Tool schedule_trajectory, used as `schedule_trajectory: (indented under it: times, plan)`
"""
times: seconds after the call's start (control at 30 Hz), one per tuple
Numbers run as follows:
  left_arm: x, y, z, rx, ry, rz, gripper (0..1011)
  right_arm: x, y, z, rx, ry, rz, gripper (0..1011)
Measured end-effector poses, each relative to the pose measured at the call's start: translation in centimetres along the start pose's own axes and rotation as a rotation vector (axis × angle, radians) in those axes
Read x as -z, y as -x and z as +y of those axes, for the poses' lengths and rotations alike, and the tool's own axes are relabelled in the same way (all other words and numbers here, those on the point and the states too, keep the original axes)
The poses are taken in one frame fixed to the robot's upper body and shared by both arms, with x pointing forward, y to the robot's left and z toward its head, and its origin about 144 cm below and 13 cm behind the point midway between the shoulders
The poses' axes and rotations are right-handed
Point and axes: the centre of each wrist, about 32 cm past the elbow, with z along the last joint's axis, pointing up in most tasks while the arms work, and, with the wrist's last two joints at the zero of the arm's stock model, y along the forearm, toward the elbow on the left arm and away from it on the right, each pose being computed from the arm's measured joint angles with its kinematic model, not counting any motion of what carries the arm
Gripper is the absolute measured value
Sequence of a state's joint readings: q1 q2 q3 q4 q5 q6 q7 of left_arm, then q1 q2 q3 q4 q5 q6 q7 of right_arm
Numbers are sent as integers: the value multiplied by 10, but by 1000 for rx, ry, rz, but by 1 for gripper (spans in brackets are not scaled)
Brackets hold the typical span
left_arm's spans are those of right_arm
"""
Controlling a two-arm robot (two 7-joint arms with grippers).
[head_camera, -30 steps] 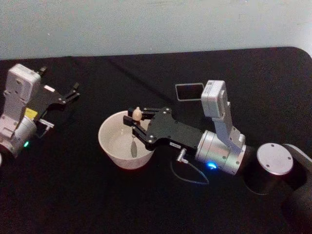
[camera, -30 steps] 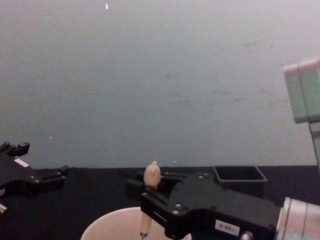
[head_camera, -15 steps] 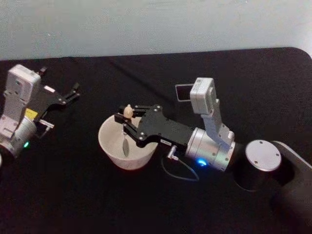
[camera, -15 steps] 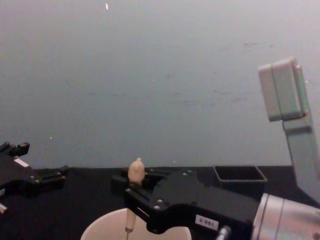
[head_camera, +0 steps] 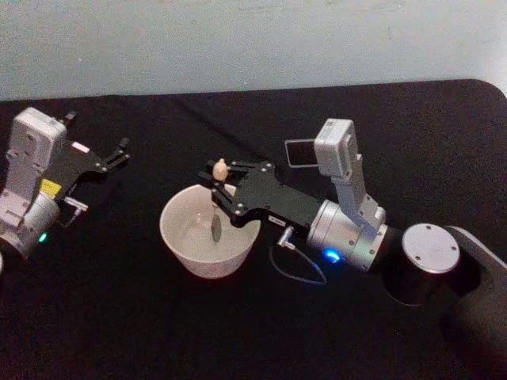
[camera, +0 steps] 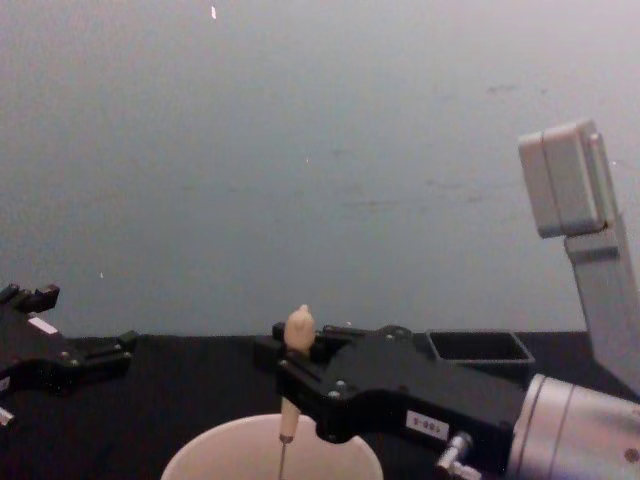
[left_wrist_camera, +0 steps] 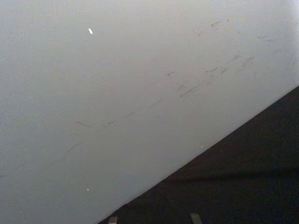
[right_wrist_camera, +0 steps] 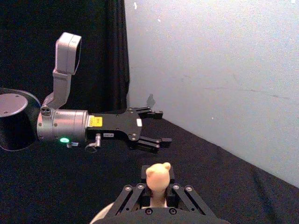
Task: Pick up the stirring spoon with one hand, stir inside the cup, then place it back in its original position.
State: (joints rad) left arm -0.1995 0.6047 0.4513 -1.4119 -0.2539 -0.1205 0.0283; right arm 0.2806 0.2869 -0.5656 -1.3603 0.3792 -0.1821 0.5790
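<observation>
Black all over, the surface (head_camera: 119,317) runs back to a pale wall (head_camera: 238,39) along its far edge. I see the cup (head_camera: 207,265) standing around the middle of the surface, round and cream. My right gripper (head_camera: 219,194) reaches in from the right side and hangs over the cup's far right rim, fingers closed narrowly on the spoon (head_camera: 221,169). It grips the beige handle just below the knob, which sticks up above the fingers. From the chest view the spoon stands close to upright, its thin shaft dropping past the rim. From the head view the shiny bowl sits inside the cup, toward the right of its middle. I cannot tell whether the bowl touches the bottom, nor whether anything is in the cup. The holder (head_camera: 299,150) stands toward the far edge, behind the right arm and to the right of the cup, apart from it. Part of it is hidden by the white wrist camera (head_camera: 334,150) rising off that arm. My left gripper (head_camera: 120,152) sits near the far left corner, well apart from the cup. Its fingers are spread and hold nothing, and they point along the surface toward the right.
</observation>
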Motion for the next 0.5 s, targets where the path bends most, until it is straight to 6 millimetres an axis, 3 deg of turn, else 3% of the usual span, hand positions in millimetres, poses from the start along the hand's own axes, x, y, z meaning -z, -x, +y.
schedule_trajectory:
  times: [0.5]
  plan:
    - [0,0,0,0,0,0,1001,-4,0,-20,15,2,-1,161]
